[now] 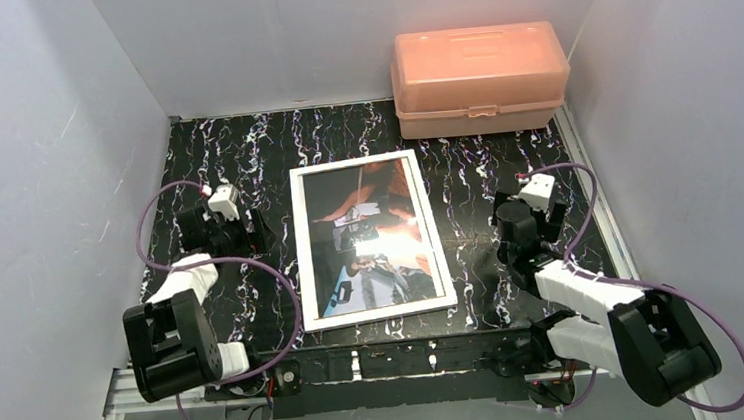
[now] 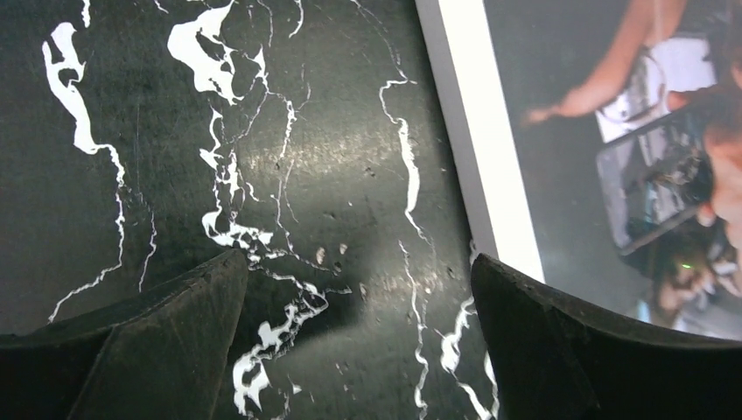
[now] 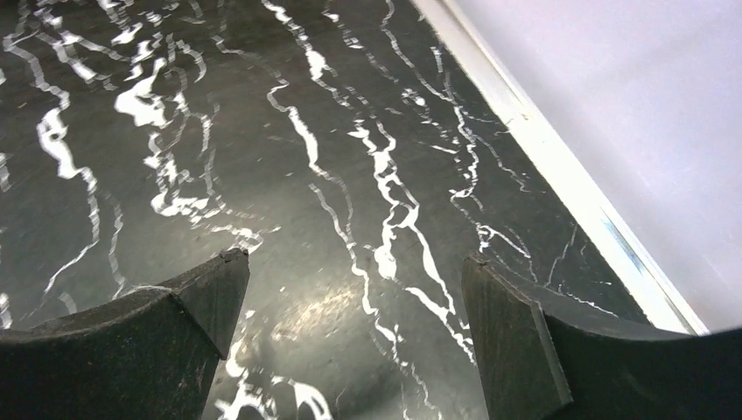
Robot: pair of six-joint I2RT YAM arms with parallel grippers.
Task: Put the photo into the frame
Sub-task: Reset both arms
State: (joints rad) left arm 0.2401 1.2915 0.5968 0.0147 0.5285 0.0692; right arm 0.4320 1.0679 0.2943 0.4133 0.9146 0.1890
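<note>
The frame [image 1: 304, 245], thin and white-bordered, lies flat in the middle of the black marbled table [image 1: 233, 151]. Inside its border sits the photo [image 1: 375, 235], dark with orange-brown and pale patches. In the left wrist view the frame's white edge [image 2: 486, 131] and part of the photo [image 2: 612, 131] run down the right side. My left gripper [image 1: 249, 232] [image 2: 357, 262] hangs open over bare table just left of the frame, touching nothing. On the frame's other side my right gripper [image 1: 509, 221] [image 3: 352, 258] is open above bare table near the right wall, holding nothing.
A translucent orange lidded box [image 1: 480, 79] stands at the back right against the wall. White walls close in the table on three sides. A pale metal rail [image 3: 560, 175] runs along the table's right edge.
</note>
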